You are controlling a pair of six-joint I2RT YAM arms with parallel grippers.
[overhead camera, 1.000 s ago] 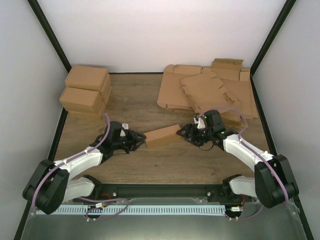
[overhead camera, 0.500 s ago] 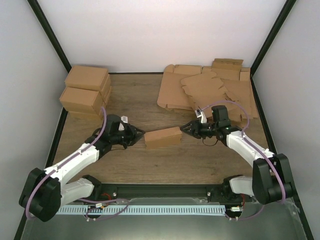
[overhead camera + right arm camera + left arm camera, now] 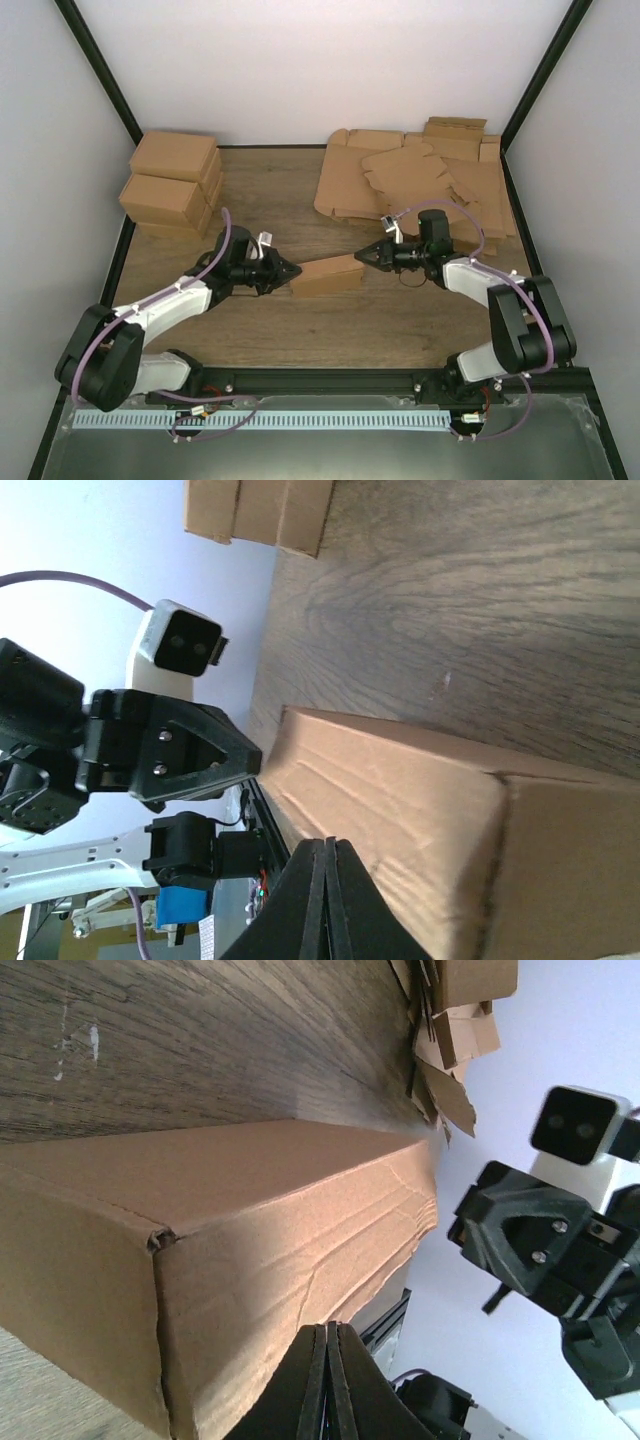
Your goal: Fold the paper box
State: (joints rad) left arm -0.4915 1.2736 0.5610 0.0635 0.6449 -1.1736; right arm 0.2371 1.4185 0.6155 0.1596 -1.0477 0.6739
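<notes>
Seemingly, step: squaring the ends of the paper box.
Left gripper: pinched closed, empty.
Right gripper: closed, empty.
Next: press both ends flush.

Item: plain brown corrugated-cardboard paper box, folded up into a closed, shallow cuboid carton. It rests on the wooden desk, near the desk's middle and slightly toward its near edge. Long axis runs roughly left-right, with the right end angled a little toward the desk's far edge. One long face shows faint creases. One corner seam has a small gap.
</notes>
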